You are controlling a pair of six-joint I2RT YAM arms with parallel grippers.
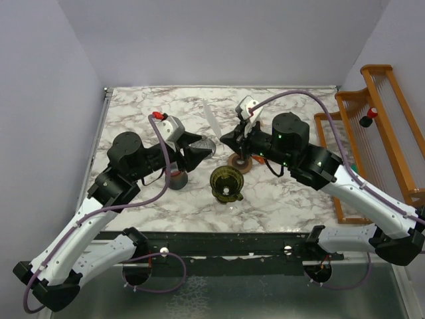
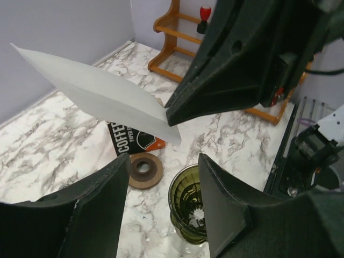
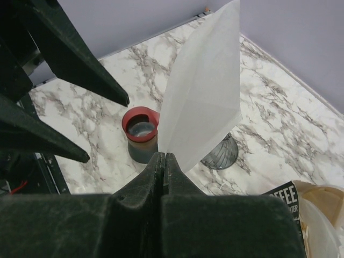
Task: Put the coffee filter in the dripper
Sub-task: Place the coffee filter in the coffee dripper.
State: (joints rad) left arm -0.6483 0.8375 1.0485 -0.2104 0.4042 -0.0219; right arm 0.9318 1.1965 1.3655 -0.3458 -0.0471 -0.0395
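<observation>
My right tool (image 3: 164, 158) clamps the coffee filter (image 3: 207, 91), its length toward the worktop's (image 1: 133, 113) far edge; the dripper (image 1: 226, 183) sits nearward; my left tool (image 2: 164, 161) gapes, empty.

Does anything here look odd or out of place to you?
Only the coffee filter: it is flat like a folded sheet, not opened into a cone, and the right tool pinches it at its lower end, above the table. The green dripper stands upright and empty.
</observation>
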